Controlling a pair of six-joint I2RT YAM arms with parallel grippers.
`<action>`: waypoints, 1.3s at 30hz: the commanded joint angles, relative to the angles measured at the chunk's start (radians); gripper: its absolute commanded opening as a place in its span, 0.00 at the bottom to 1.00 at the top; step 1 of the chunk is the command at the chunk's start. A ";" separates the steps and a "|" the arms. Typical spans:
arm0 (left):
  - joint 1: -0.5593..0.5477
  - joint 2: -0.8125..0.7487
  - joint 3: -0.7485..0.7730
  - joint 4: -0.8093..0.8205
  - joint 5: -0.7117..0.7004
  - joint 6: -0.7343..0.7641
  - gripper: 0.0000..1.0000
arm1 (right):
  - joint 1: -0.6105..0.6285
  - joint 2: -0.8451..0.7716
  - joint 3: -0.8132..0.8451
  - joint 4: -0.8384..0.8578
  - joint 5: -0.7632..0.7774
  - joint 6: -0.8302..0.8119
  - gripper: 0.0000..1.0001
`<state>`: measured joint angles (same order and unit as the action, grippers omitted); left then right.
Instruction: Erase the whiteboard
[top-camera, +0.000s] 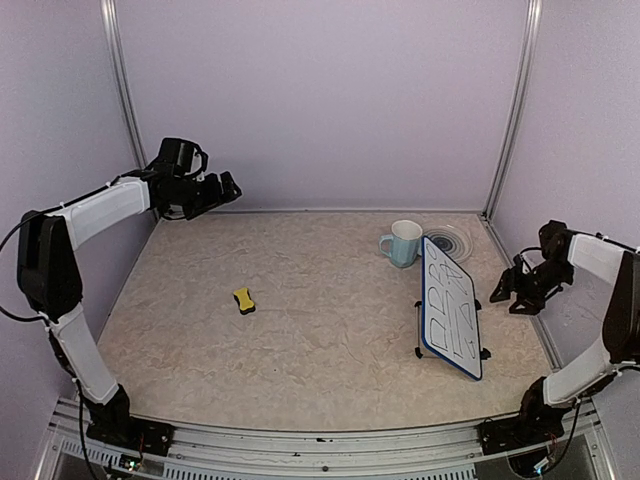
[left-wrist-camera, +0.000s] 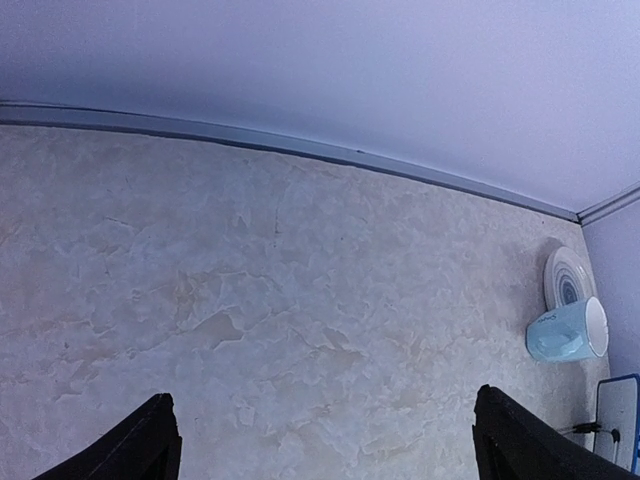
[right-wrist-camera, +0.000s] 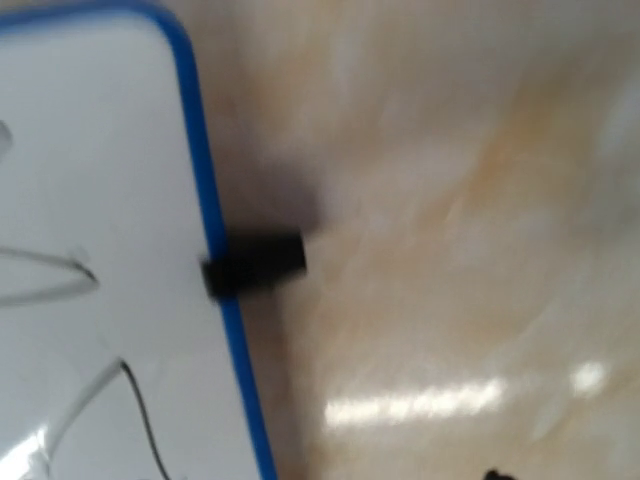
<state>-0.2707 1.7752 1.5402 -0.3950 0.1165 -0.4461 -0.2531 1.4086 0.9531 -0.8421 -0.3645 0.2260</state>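
Closest to the top camera, the two arm bases sit bolted at the near edge of the bench (top-camera: 320, 350), one at each bottom corner of the view.

On the left side, the left arm reaches up and away along the wall. Its left pincer (top-camera: 228, 186) hangs high over the far left corner of the bench and grips nothing. The left wrist view shows its two dark fingertips (left-wrist-camera: 140, 445) wide apart at the bottom corners of the picture, with only bare marbled bench between them.

Further right, a small yellow sponge (top-camera: 244, 300) lies alone on the bench, left of centre and well apart from everything else.

Right of centre and toward the back, a light blue mug (top-camera: 403, 243) stands upright with its handle pointing left. A round plate (top-camera: 452, 240) with ringed markings lies just beside it, nearer the far right corner.

Just nearer than the mug is the whiteboard (top-camera: 450, 310), on the right part of the bench with its long side running from far to near. It has a blue rim and rounded corners, rests on black feet, and bears black marker scribbles across its white face. The blurred right wrist view shows its blue edge and one black foot (right-wrist-camera: 255, 265) sticking out over the bench.

At the far right, the right pincer (top-camera: 508, 297) hovers near the board's right edge, apart from it. Its jaws look parted and it carries nothing.
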 joint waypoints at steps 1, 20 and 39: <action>-0.007 0.004 0.002 0.038 0.011 -0.009 0.99 | -0.006 0.013 -0.092 0.015 -0.089 0.022 0.59; -0.009 0.024 -0.008 0.103 0.023 -0.074 0.99 | 0.035 -0.033 -0.296 0.073 -0.122 0.198 0.19; -0.021 0.030 -0.013 0.116 0.013 -0.095 0.99 | 0.408 -0.174 -0.434 0.153 -0.272 0.452 0.03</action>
<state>-0.2802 1.7901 1.5391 -0.3077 0.1265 -0.5339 0.1162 1.2892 0.5243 -0.6994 -0.5995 0.6197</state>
